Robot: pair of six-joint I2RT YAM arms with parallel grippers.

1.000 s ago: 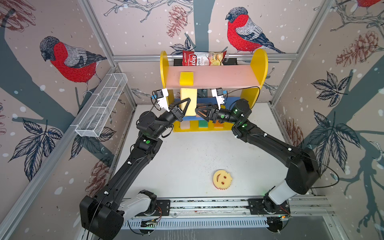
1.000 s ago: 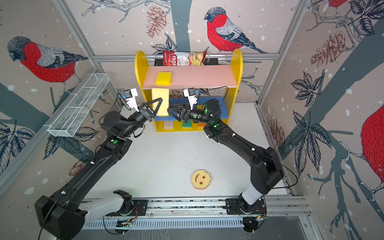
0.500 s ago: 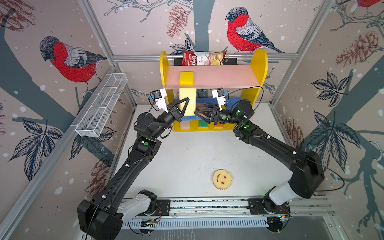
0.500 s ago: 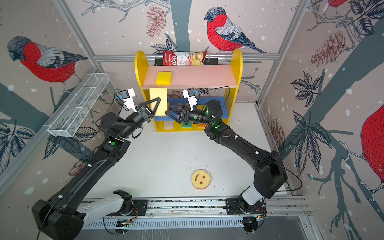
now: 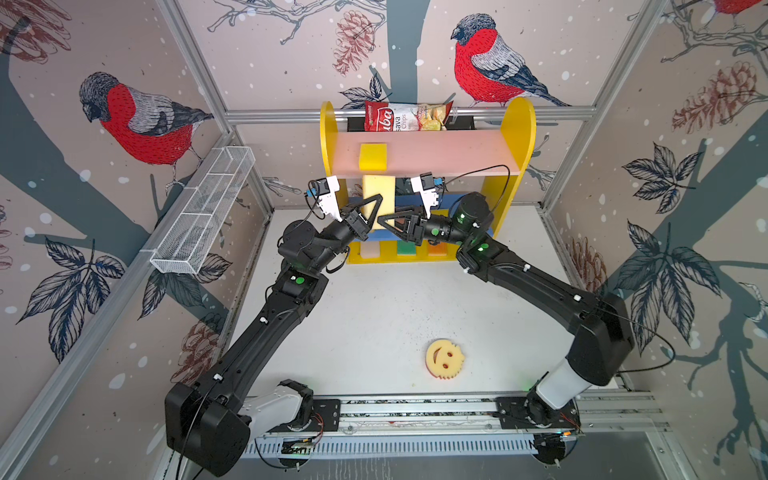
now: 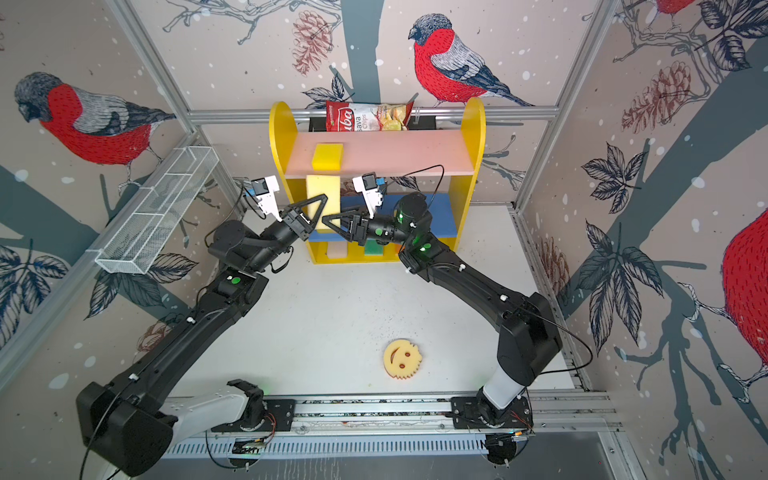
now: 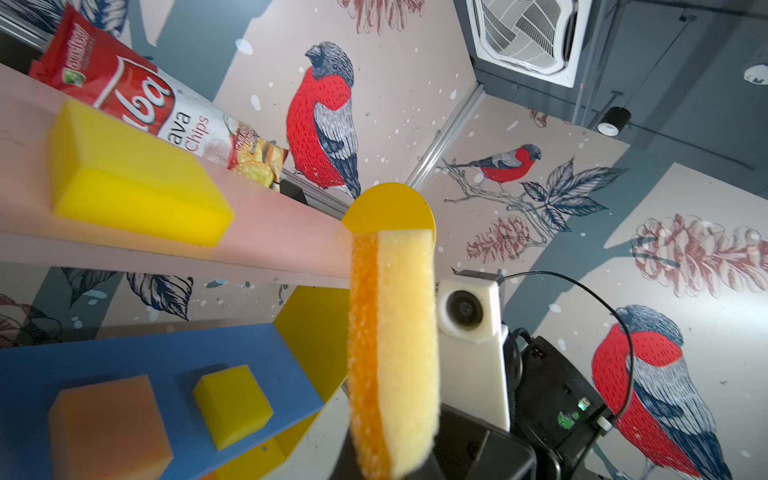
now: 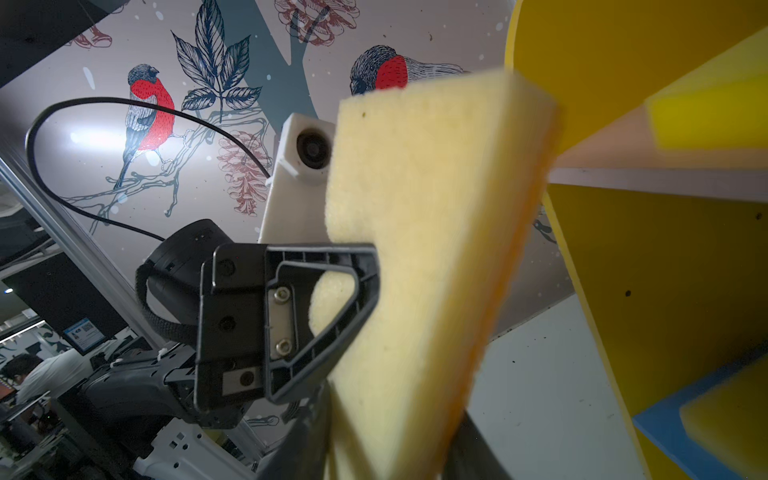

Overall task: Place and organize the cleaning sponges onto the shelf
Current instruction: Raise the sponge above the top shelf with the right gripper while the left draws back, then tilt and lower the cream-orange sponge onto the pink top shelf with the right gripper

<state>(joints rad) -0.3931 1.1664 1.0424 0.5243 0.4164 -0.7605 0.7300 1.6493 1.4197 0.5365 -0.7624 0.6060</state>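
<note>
- In both top views your left gripper is pinched narrow on the pale yellow sponge. It holds the sponge upright just in front of the shelf, level with the gap under the pink board.
- The right gripper has its tips at the sponge's lower half. You cannot tell from here whether it is squeezing.
- Two grips on one soft block is the risk. If the arms pull unevenly the foam will likely twist or spring free. If you let go with the left before the right has bitten, it would drop at the foot of the shelf.
- The smiley sponge lies flat on the table, well in front of the shelf — round, toothed at the rim, not yet shelved. A yellow block lies on the pink board.
- The left wrist view shows the held sponge in two layers: a coarse orange scouring face bonded to pale, open-pored foam with rounded corners. Upright, it could catch the pink board's front edge on the way into the shelf.
- On the shelf's blue board sit a peach block and a small yellow cube, both matte and square-edged.
- In the right wrist view the sponge's pitted broad face fills the frame. The left gripper's open-framed black finger presses into it and foam bulges through the frame — very compliant. Dark blurs flank its lower end, and their grip is unclear.
</note>
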